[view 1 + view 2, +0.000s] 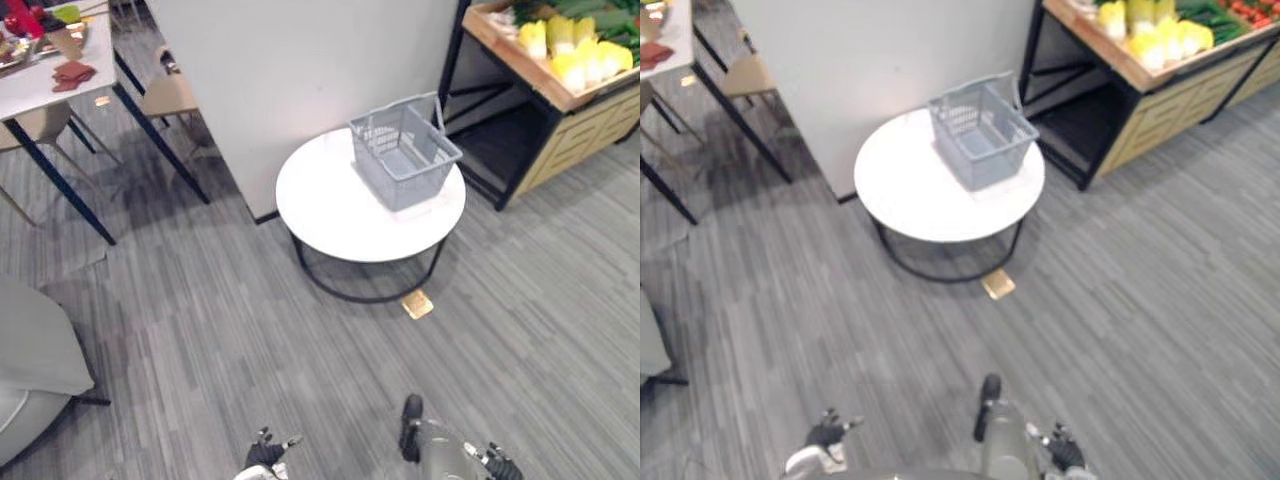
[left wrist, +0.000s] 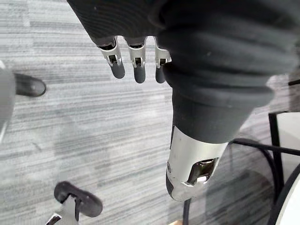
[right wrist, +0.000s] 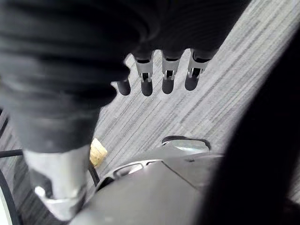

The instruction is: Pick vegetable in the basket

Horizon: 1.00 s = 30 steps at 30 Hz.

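both hands hang low over the floor (image 1: 200,330), close to the robot. the left hand (image 2: 136,63) has its fingers straight and relaxed, with nothing in it. the right hand (image 3: 168,77) is the same, loose and empty. neither is near any task thing.

further out, a small tan tag (image 1: 417,304) lies on the floor just beside the foot of a round white counter (image 1: 330,215). the basket (image 1: 425,182) stands upright on the far right part of that counter, and nothing shows inside it.

beyond, to the right and well apart from the basket, a wooden stand (image 1: 545,80) carries the vegetables (image 1: 578,58): pale yellow heads in a cluster, with greens behind them.

as i judge it, the task has not begun. no vegetable is picked and none is in the basket. all of it is left: get within reach of the stand, take a vegetable in a hand, carry it to the counter and set it in the basket.
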Available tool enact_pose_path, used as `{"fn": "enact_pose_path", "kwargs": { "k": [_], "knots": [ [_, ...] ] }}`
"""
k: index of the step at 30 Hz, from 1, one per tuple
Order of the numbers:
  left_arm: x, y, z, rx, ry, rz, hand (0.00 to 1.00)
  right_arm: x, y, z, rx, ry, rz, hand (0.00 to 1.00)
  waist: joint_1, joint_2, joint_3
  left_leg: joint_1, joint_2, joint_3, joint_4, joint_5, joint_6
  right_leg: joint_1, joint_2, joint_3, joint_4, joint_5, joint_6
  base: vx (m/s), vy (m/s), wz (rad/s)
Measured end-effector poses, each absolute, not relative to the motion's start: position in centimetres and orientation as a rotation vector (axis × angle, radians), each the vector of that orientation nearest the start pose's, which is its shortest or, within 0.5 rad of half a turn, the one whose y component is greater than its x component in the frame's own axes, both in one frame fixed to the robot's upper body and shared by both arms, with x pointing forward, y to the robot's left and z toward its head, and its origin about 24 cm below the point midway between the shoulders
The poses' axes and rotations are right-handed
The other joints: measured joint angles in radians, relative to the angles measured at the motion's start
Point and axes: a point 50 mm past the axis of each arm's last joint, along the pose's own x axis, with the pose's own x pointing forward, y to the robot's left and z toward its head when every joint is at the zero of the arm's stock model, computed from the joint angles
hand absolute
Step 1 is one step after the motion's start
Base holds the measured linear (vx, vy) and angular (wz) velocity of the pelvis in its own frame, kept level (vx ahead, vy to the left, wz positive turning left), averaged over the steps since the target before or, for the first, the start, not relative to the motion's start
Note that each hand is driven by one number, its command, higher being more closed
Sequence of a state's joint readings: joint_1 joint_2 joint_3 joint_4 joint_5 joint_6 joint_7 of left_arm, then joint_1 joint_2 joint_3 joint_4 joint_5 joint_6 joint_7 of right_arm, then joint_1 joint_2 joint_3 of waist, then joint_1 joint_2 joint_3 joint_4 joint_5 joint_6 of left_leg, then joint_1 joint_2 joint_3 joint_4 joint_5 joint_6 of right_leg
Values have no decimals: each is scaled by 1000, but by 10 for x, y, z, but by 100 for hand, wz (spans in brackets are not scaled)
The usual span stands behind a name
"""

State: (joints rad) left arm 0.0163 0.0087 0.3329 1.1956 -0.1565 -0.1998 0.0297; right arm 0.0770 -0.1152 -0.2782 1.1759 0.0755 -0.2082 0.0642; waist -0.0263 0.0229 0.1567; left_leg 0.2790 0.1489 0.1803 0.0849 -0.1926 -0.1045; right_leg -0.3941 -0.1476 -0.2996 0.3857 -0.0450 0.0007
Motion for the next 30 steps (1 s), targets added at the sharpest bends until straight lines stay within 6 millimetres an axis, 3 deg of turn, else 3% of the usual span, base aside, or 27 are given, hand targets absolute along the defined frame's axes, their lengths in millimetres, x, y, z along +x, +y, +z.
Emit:
{"fn": "enact_pose_path", "kwargs": {
  "k": [2, 3, 5, 6, 8, 10, 13, 15, 16, 17, 18, 19, 20, 22, 23, 26, 27, 28, 29, 30],
  "knots": [
    [89, 190, -165, -291, 1003, 467, 0, 82, -227, -159, 112, 1003, -328, 0, 1, 17, -10, -31, 38, -5, 105, 14, -12, 24, 24, -16, 17, -50, -10, 556, -311, 1],
    [83, 193, -166, -314, 1015, 498, 0, 80, -228, -159, 108, 1012, -325, 0, -2, 23, -13, -123, 79, -25, 333, 73, -40, 71, 37, -34, 18, -93, -23, 572, -301, 16],
    [81, 196, -166, -336, 1014, 527, 0, 76, -229, -160, 95, 1028, -315, 0, -4, 23, -12, -207, 101, -61, 509, 182, -51, 114, 38, -46, 16, -117, -33, 395, -193, 20],
    [80, 198, -166, -357, 1009, 554, 0, 75, -228, -160, 75, 1041, -287, 0, 1, 25, -7, -276, 137, -51, 692, 272, -46, 175, 42, -52, 1, -148, -41, 427, -163, 15],
    [80, 202, -166, -363, 1000, 564, 0, 78, -230, -159, 44, 1041, -257, 0, 6, 21, 2, -385, 169, -7, 944, 170, -6, 284, 47, -48, -29, -194, -48, 455, -131, 6],
    [78, 205, -165, -365, 995, 580, 0, 87, -229, -158, 41, 1021, -245, 0, 12, 23, 1, -469, 154, 50, 977, 72, 30, 383, 46, -35, -77, -204, -47, 331, -48, -15],
    [77, 210, -164, -363, 984, 601, 0, 101, -225, -155, 26, 988, -211, 0, 38, 18, 4, -577, 109, 118, 775, 16, 31, 455, 29, -6, -135, -203, -16, 271, 64, -44],
    [72, 211, -165, -355, 991, 611, 0, 104, -223, -155, 27, 976, -207, 0, 37, 12, 6, -572, 47, 150, 467, 36, 44, 497, 1, 7, -162, -217, 22, 348, 191, -25],
    [65, 209, -166, -343, 1010, 606, 0, 102, -222, -155, 13, 974, -196, 0, 35, 22, 1, -558, 6, 140, 200, 121, 48, 534, -4, 10, -188, -231, 54, 386, 243, -18],
    [62, 208, -167, -341, 1020, 604, 0, 102, -223, -154, -1, 974, -192, 0, 36, 27, -3, -553, -4, 138, 113, 163, 43, 547, 0, 16, -197, -237, 68, 524, 357, -31],
    [49, 205, -169, -337, 1054, 606, 0, 100, -228, -153, -26, 977, -188, 0, 44, 41, -12, -551, 2, 123, 39, 261, 67, 573, 14, 38, -215, -253, 96, 395, 277, -32],
    [46, 206, -169, -341, 1061, 613, 0, 100, -226, -154, -33, 980, -174, 0, 49, 45, -20, -548, -5, 116, 47, 313, 91, 587, 15, 51, -224, -255, 101, 493, 316, -16],
    [49, 215, -167, -315, 1048, 617, 0, 99, -215, -156, -24, 984, -141, 0, 54, -20, -30, -555, -54, 124, 62, 282, 114, 603, -22, 91, -254, -247, 93, 468, 255, 8],
    [54, 224, -165, -287, 1032, 611, 0, 101, -208, -157, -19, 984, -113, 0, 54, -53, -34, -554, -89, 123, 59, 259, 122, 591, -49, 119, -235, -220, 82, 451, 248, 25],
    [54, 227, -164, -280, 1030, 613, 0, 105, -206, -156, -20, 976, -104, 0, 56, -68, -42, -533, -119, 132, 58, 234, 131, 571, -77, 162, -165, -195, 96, 362, 221, 14],
    [47, 226, -166, -276, 1060, 619, 0, 110, -206, -155, -26, 959, -98, 0, 63, -69, -43, -449, -136, 160, 47, 186, 145, 478, -108, 249, 109, -129, 126, 352, 232, -20],
    [42, 225, -167, -261, 1084, 603, 0, 111, -203, -155, -26, 957, -85, 0, 61, -65, -41, -388, -135, 168, 31, 165, 148, 414, -113, 288, 285, -61, 186, 328, 195, -27],
    [41, 223, -168, -242, 1099, 576, 0, 111, -200, -155, -33, 960, -67, 0, 56, -56, -38, -339, -133, 167, 20, 142, 150, 359, -120, 281, 435, -67, 192, 316, 165, -21],
    [41, 223, -168, -231, 1100, 564, 0, 110, -200, -155, -38, 960, -56, 0, 55, -56, -39, -315, -133, 167, 16, 136, 153, 338, -127, 259, 489, -78, 173, 340, 95, -7],
    [43, 224, -167, -219, 1098, 549, 0, 112, -201, -154, -42, 949, -46, 0, 54, -54, -40, -268, -133, 166, -2, 128, 149, 302, -152, 181, 544, -113, 117, 260, 38, -1]
  ]
}}
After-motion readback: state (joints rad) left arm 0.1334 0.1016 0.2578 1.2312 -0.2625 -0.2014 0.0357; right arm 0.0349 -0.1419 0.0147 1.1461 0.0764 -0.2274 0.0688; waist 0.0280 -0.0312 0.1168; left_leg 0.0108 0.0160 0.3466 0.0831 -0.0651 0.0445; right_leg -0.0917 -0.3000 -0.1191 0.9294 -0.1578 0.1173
